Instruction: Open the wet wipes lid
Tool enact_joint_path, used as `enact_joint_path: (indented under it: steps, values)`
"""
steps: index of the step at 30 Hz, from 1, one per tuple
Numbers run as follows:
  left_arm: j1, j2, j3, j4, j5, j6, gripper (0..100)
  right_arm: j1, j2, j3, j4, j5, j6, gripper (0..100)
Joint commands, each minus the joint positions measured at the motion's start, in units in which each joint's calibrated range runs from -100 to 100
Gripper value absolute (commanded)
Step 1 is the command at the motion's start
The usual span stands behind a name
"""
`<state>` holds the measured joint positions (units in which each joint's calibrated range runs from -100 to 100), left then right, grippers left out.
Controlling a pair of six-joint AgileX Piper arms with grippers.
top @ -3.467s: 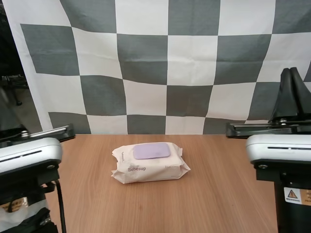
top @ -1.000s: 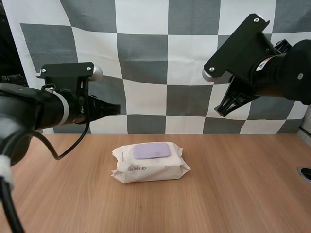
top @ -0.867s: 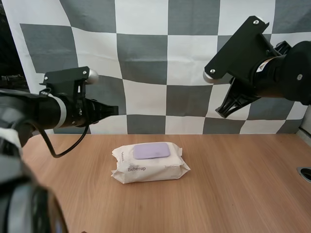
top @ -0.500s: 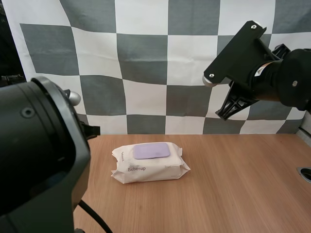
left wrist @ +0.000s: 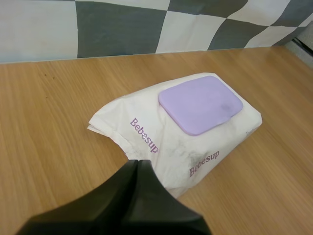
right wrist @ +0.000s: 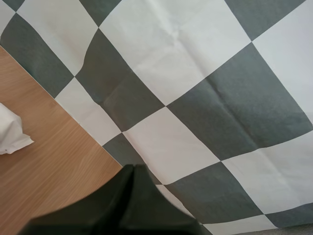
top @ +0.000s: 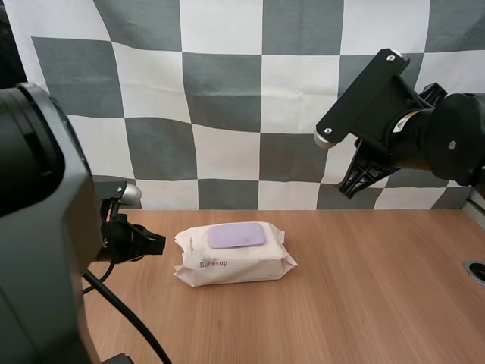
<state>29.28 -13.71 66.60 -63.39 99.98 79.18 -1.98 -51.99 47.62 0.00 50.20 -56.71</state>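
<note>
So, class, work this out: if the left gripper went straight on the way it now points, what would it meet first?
Most likely the pack of wet wipes: the left gripper, shut, points at its crinkled near end, short of the purple lid. Depth is hard to judge.

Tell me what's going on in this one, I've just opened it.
Two robot arms are set to open a pack of wet wipes that lies on the table. The left gripper, fingers shut together, is low and close beside the pack's left end. The right gripper, also shut, hangs high off to the right, well away from the pack. The purple lid lies closed on top, untouched.
</note>
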Motion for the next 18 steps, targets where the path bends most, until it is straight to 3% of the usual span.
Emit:
enact_joint_path:
  steps: [1, 10, 16, 18]
  values:
    - [0.05, 2.9, 0.1, 0.3, 0.0, -0.1, 0, 0.0, 0.0, 0.0, 0.0, -0.1, 0.0, 0]
    - [-0.03, 16.4, 0.1, -0.9, 0.0, -0.7, 0, 0.0, 0.0, 0.0, 0.0, -0.1, 0.0, 0]
    - [-0.12, 17.0, 0.1, 0.2, 0.0, 1.1, 0, 0.0, 0.0, 0.0, 0.5, -0.1, 0.0, 0]
    - [-0.85, 16.6, 0.1, 1.0, 0.0, 1.5, 0, 0.0, 0.0, 0.0, 0.5, -0.1, 0.0, 0]
